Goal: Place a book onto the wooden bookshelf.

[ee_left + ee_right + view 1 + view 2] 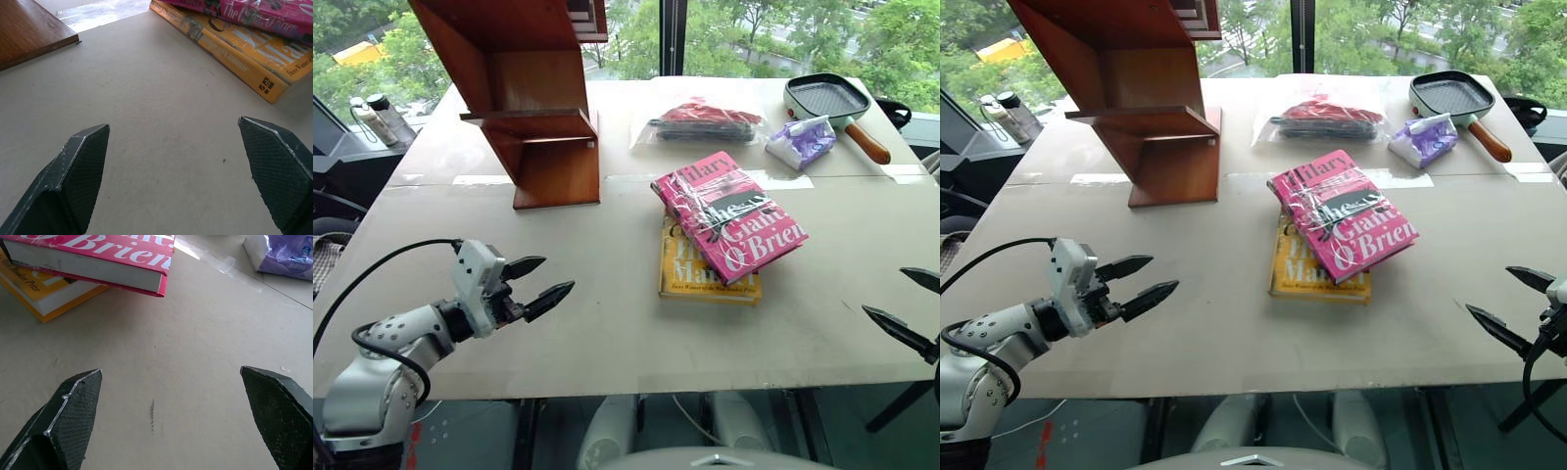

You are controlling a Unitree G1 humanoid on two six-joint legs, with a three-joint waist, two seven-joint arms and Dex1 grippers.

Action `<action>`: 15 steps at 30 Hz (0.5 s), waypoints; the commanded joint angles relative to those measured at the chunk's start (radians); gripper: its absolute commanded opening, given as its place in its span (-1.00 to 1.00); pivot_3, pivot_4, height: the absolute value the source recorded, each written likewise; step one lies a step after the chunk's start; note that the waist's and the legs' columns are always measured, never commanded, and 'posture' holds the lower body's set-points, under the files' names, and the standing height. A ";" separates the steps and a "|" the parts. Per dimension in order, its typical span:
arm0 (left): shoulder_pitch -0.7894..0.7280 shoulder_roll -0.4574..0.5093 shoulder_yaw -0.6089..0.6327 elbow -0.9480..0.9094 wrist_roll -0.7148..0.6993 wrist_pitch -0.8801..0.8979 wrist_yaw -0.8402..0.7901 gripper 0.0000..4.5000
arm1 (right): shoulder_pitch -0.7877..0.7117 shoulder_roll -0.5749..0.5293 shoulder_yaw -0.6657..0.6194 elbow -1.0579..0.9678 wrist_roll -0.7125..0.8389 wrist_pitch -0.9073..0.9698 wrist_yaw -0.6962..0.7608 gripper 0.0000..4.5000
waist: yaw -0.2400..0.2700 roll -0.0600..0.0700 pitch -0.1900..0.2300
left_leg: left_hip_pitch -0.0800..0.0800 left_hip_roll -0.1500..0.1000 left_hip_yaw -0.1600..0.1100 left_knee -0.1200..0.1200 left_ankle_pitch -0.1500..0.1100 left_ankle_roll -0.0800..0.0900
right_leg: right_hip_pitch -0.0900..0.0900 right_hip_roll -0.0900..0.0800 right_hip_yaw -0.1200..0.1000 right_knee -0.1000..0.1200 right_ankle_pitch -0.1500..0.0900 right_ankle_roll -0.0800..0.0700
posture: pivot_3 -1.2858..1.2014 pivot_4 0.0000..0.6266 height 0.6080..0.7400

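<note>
The left tool (540, 279) hovers low over the beige counter (607, 333) near its front left edge, its two black fingers spread apart and holding nothing. The right tool (1511, 305) hangs at the front right edge, fingers likewise wide apart and empty. Between the two lies a broad stretch of bare counter with nothing in the way.

Ahead of both, near the middle, the thick bright pink hardback book (729, 213) with white and black lettering lies flat and skewed on top of a yellow book with white lettering (705, 269), well apart from either tool. Behind the left tool, farther back, stands the tall reddish-brown wooden bookshelf (533, 98) with slanted sides and stepped shelves. Beyond the books rest a clear plastic bag with red contents (700, 120), a purple-and-white packet (801, 142) and a square grill pan with a wooden handle (832, 103).
</note>
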 commanded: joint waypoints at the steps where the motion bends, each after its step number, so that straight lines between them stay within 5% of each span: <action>1: -0.042 0.012 0.010 -0.018 -0.026 0.007 0.000 0.93 | -0.031 0.008 -0.004 0.016 -0.009 -0.039 -0.012 1.00 | 0.000 0.000 0.000 | 0.000 0.000 0.000 0.000 0.000 0.000 | 0.000 0.000 0.000 0.000 0.000 0.000 | 0.03 -0.52 1.00; 10: -0.167 0.032 -0.061 -0.078 -0.034 0.037 0.003 0.93 | -0.140 -0.001 0.059 0.048 -0.021 0.022 -0.092 1.00 | -0.001 -0.001 0.001 | 0.000 0.000 -0.001 0.000 0.000 0.000 | 0.001 0.000 0.000 0.000 0.000 0.000 | 0.03 -0.52 1.00; 15: -0.198 0.039 -0.108 -0.118 -0.030 0.041 0.010 1.00 | -0.207 -0.022 0.104 0.064 -0.013 0.094 -0.111 0.07 | -0.002 -0.001 0.001 | 0.000 0.000 -0.001 0.000 0.000 0.000 | 0.001 0.000 0.000 0.000 0.000 0.000 | 0.03 -0.52 1.00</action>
